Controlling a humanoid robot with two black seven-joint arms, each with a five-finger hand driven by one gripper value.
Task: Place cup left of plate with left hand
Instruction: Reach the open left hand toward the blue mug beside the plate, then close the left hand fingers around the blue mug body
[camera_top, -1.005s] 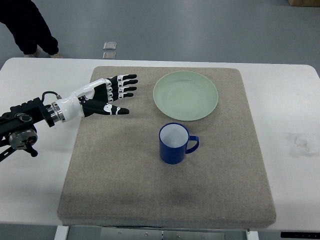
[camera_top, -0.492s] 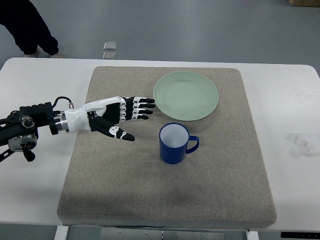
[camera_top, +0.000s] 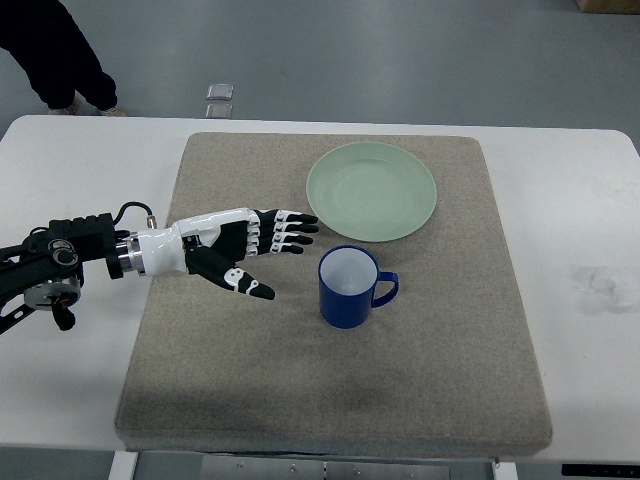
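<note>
Left hand (camera_top: 243, 250) near cup (camera_top: 349, 287)
Fingers spread, holding nothing; the cup stands upright on the mat (camera_top: 200, 360), just below the plate (camera_top: 371, 191).

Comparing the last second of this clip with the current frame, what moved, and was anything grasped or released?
The left hand travelled from the mat's upper left toward the blue cup, moving right and nearer the robot, fingers open and spread. It now sits just left of the cup, apart from it; nothing was grasped or released. The cup, the green plate and the mat stayed put.
</note>
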